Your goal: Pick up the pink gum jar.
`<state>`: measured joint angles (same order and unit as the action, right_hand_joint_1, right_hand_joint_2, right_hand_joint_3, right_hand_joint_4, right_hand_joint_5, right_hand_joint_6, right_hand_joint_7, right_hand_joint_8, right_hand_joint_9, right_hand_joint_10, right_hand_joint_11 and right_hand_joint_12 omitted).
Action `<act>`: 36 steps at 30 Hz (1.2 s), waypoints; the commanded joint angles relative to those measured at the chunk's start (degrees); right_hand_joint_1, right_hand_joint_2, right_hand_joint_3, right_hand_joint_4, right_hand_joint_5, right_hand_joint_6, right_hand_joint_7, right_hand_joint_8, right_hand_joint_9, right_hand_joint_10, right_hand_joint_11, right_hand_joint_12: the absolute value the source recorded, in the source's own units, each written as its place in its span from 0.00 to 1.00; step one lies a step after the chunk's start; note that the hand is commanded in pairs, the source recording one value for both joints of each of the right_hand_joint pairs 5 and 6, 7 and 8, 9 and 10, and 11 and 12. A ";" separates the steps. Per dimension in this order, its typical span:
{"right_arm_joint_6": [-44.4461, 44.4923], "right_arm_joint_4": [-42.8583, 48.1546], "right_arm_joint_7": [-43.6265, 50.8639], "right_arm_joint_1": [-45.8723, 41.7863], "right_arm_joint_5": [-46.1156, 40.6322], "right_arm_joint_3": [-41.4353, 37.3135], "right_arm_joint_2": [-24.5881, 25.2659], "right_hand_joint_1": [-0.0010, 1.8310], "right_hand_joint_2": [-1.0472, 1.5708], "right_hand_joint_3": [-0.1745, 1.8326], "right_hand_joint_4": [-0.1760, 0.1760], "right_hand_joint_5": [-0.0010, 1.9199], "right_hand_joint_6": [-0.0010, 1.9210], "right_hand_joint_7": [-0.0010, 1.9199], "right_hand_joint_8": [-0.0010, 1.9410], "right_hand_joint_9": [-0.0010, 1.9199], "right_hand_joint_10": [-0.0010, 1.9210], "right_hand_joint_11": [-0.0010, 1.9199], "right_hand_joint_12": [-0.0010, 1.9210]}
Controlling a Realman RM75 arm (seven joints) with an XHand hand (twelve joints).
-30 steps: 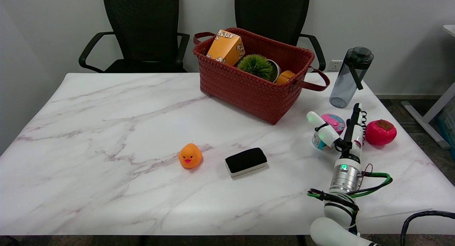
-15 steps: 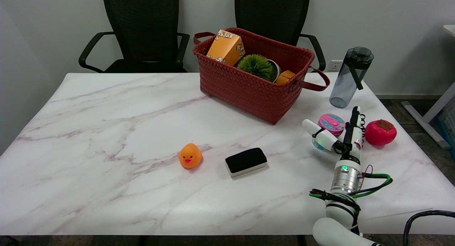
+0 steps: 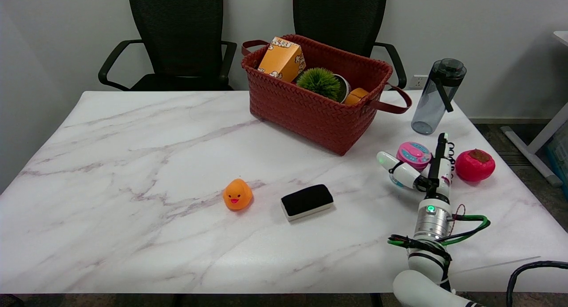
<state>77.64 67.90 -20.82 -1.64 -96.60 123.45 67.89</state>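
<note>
Honestly, I judge the gum jar point(image 3: 412, 155) light, rigid, slick; my right hand point(image 3: 424, 171) brackets its sides, fingers spread, not yet clamped.

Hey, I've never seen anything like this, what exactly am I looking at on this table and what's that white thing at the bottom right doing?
This is one picture from a camera above the table's near side, looking down and across it. The white thing is a robot's right arm, ending in a black-and-white right hand with fingers.

That hand sits at the pink gum jar, one finger on each side of it. Whether it already grips the jar I cannot tell; the jar appears to stand on the marble table.

Also on the table: an orange rubber duck, a black eraser block, a red woven basket holding an orange box and a green plant, a grey water bottle, and a red persimmon-like fruit.
</note>
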 commanded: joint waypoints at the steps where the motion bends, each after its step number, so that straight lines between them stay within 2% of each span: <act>1: -0.97 0.08 -0.16 -0.01 -0.53 -0.32 -0.41 0.61 0.60 0.00 0.50 0.00 0.00 0.00 0.00 0.02 0.02 0.12 0.12; 11: -0.97 -0.23 -3.36 0.00 -0.86 -0.17 -0.41 0.63 0.62 0.00 0.50 0.00 0.00 0.00 0.00 0.08 0.08 0.16 0.16; 19: -1.56 -0.24 -7.58 -0.08 -0.94 0.08 -0.41 0.63 0.62 0.00 0.50 0.00 0.00 0.00 0.00 0.09 0.09 0.18 0.18; 32: -3.05 0.14 -9.59 -0.09 -0.54 -0.16 -0.41 0.62 0.64 0.00 0.50 0.00 0.00 0.18 0.18 0.17 0.17 0.22 0.22; 34: -3.05 0.23 -9.59 -0.09 -0.61 -0.16 -0.48 0.62 0.64 0.00 0.50 0.02 0.02 0.24 0.24 0.21 0.21 0.23 0.23; 36: -3.05 0.31 -9.59 -0.09 -0.85 -0.09 -0.56 0.62 0.64 0.00 0.50 0.10 0.10 0.29 0.29 0.24 0.24 0.24 0.24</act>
<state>75.47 67.80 -28.18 -1.67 -97.36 123.37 67.51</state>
